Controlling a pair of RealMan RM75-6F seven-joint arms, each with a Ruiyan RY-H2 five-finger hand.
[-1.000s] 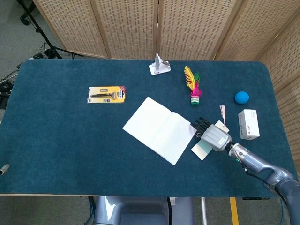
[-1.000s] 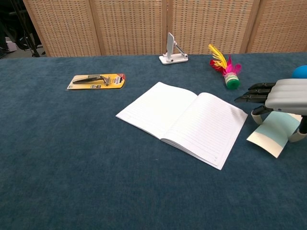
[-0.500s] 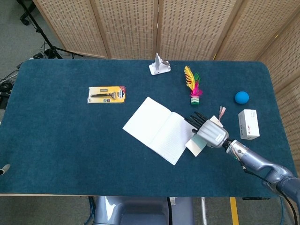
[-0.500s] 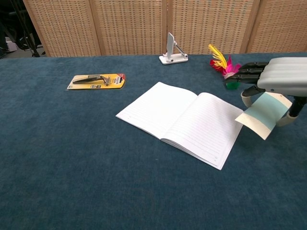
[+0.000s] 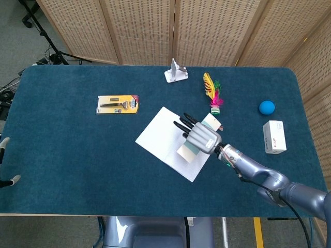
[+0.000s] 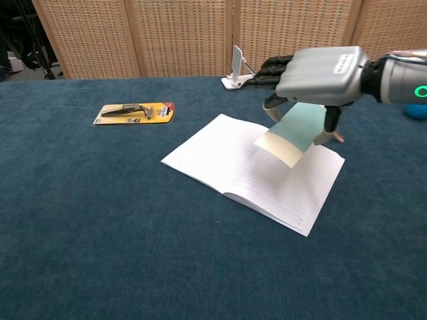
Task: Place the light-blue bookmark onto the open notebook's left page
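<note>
Right robot hand (image 6: 320,72): raised over the open notebook, palm down, dark fingers (image 5: 182,122) stretched toward the far left; it holds the light-blue bookmark under the palm, thumb side below the card.
Light-blue bookmark (image 6: 293,132): off the counter, tilted, its pale lower end hanging over the notebook's right page near the centre fold, casting a soft shadow on the paper; in the head view it shows as a pale strip (image 5: 187,150) under the hand.
Open notebook (image 6: 220,153): lies flat and skewed on the counter, blank left page toward the phone stand side, lined right page nearer the arm.
Left robot hand (image 5: 4,147): only a sliver shows at the left edge of the head view, off the counter; its fingers are apart.
Counter (image 5: 67,155): covered in dark blue cloth.
Yellow blister pack (image 6: 135,111): a dark tool on a card, well left of the notebook.
White phone stand (image 6: 239,70): at the far edge, behind the notebook.
Feather shuttlecock (image 5: 213,94): yellow, green and pink, far side of the hand.
Blue ball (image 5: 267,107): near the right edge.
White box (image 5: 274,137): just nearer than the ball.
</note>
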